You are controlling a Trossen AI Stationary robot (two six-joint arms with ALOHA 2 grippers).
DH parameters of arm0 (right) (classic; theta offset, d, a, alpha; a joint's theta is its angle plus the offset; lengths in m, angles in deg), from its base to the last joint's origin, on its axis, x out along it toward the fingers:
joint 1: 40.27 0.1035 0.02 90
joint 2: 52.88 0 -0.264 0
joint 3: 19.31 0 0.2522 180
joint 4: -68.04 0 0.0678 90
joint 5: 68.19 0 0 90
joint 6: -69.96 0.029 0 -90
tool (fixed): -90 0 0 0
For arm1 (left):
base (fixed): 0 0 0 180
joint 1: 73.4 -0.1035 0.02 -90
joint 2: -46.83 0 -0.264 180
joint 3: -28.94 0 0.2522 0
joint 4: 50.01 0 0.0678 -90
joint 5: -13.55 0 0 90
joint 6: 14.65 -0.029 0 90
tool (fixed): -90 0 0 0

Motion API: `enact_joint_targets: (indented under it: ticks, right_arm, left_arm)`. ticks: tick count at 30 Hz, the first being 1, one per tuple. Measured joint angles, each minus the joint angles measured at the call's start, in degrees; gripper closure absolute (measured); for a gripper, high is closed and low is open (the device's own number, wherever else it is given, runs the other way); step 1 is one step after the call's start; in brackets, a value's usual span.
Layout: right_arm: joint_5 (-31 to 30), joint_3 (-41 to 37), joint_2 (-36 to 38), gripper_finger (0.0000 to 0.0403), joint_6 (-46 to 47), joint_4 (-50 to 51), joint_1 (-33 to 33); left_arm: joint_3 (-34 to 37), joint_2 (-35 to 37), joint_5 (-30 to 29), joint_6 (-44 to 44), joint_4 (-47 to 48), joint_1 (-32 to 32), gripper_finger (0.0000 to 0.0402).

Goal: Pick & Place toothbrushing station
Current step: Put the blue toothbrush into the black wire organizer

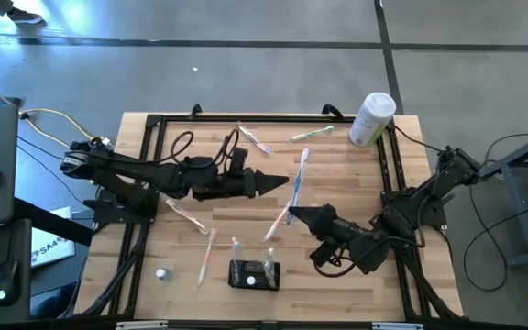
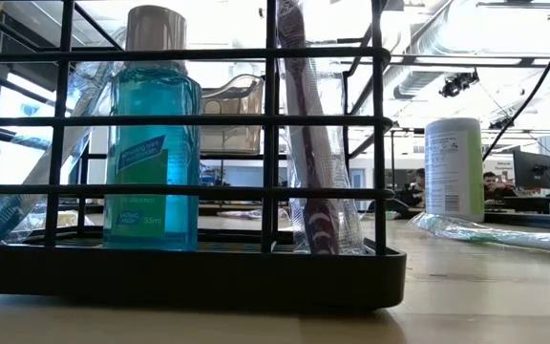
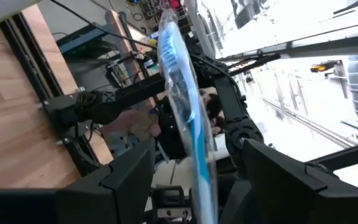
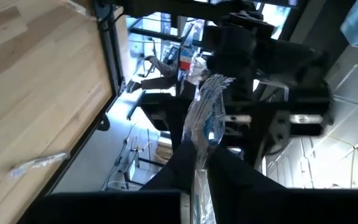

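The right gripper pinches one end of a wrapped toothbrush at mid-surface; the left gripper, fingers spread, brackets its other end. The station sits at the near edge. The left fingers should take the brush as the right lets go, then carry it there, held firmly and tilted upright.

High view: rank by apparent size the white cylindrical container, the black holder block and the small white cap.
1. white cylindrical container
2. black holder block, nearly the same; the container looks tilted, so unsure
3. small white cap, clearly smallest
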Motion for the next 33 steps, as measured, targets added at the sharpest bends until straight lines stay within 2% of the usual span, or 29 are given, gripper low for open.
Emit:
enact_joint_targets:
  ticks: [16,23,33]
  right_arm:
    - [4.53,-0.02,-2.04,0.0388,-1.43,-2.22,-2.45]
    - [4.78,-0.02,-1.95,0.0388,-1.4,-2.24,-2.76]
    - [4.89,-0.02,-1.95,0.0388,-0.98,-2.17,-2.78]
  left_arm:
    - [0.0,-2.83,5.81,1.44,-2.1,-2.09,0.016]
    - [0.09,-3.4,4.25,1.08,-1.94,-2.06,0.016]
    - [0.07,-3.36,5.24,0.98,-2.02,-3.99,0.016]
